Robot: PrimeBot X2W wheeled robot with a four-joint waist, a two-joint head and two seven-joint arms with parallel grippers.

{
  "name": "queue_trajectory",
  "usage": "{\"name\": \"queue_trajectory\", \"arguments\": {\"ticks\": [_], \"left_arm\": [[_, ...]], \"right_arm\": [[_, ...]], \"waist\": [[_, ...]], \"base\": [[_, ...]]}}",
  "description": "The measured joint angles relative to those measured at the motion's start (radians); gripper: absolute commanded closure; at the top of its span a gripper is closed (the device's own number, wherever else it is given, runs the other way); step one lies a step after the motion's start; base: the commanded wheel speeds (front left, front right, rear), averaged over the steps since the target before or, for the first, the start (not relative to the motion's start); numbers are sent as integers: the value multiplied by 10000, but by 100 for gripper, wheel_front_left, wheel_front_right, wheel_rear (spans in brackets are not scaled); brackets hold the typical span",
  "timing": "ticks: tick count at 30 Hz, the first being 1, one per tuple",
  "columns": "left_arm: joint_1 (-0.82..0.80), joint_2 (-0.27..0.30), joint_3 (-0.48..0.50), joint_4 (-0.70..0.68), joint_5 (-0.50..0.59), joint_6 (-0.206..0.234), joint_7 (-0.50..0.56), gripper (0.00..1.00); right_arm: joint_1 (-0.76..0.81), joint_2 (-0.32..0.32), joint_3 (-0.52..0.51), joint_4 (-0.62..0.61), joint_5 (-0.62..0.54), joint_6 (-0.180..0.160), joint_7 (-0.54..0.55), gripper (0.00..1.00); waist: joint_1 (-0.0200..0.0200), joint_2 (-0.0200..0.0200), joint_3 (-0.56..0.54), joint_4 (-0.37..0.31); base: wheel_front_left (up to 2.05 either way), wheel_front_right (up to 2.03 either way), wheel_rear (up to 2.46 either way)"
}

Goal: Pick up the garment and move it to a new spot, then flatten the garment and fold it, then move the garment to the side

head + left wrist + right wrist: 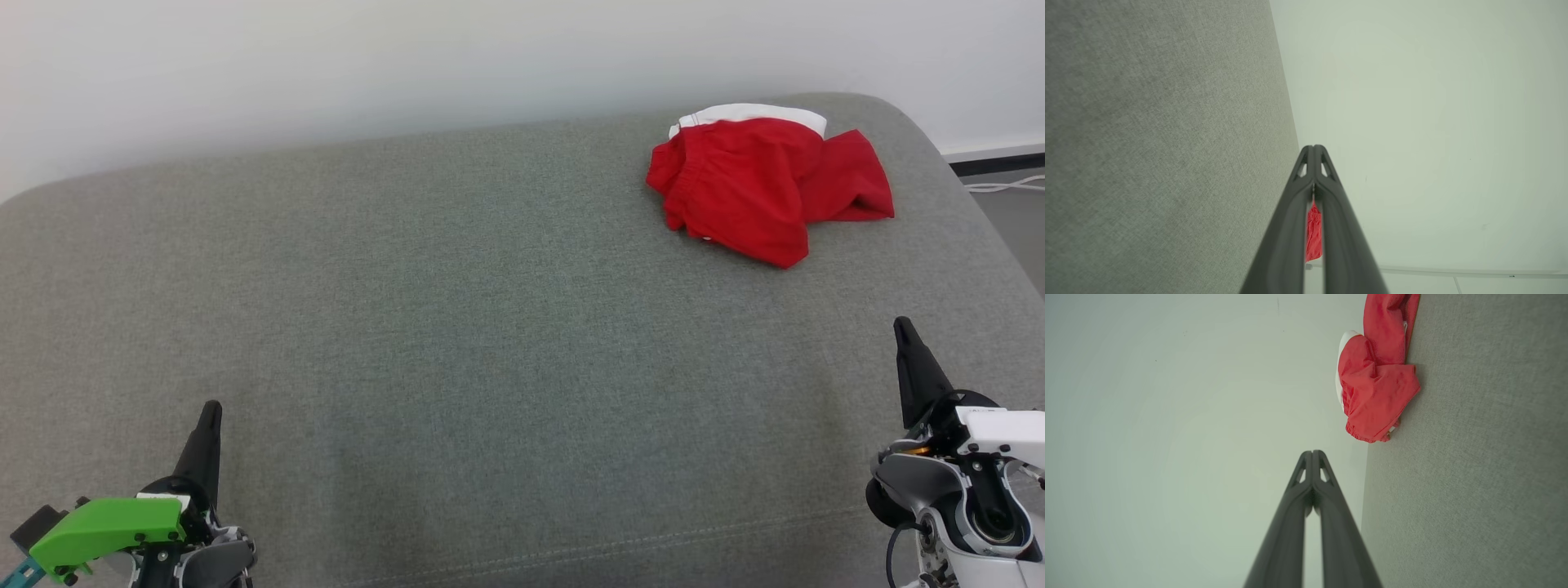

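Nearest us, our left gripper (211, 407) stood at the lower left of the head view, its two dark fingers pressed together into one point, clenched on nothing. Its body was cut off by the bottom edge and partly covered by a green housing (106, 527). Our right gripper (901, 323) stood at the lower right, likewise clamped tight and empty, its white wrist running out at the right and bottom edges. Both hung over the near part of the grey fabric cushion (490, 310); neither tip touched the cloth.

In the left wrist view the garment (1313, 232) showed as a narrow red sliver in the slit lower down between our fingers, most of it hidden behind them.

Farther off in the head view, the garment (759, 188) lay near the cushion's far right corner, well apart from both grippers and nearer the right one. It was bright red, crumpled into a loose heap, with a gathered elastic edge facing left and a white band along its far side, partly tucked behind the red. We could not make out its full shape. Beyond it rose the pale wall (408, 65), and past the cushion's right edge a white cable (1006, 186) lay on the floor (1016, 224), cut off by the frame.
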Motion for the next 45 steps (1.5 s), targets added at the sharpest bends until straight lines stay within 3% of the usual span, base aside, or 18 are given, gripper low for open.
{"name": "queue_trajectory", "arguments": {"ticks": [45], "left_arm": [[-31,-10,36,-2,2,0,44,100]], "right_arm": [[0,0,2,0,0,0,0,100]], "waist": [[0,0,0,0]], "base": [[0,0,0]]}}
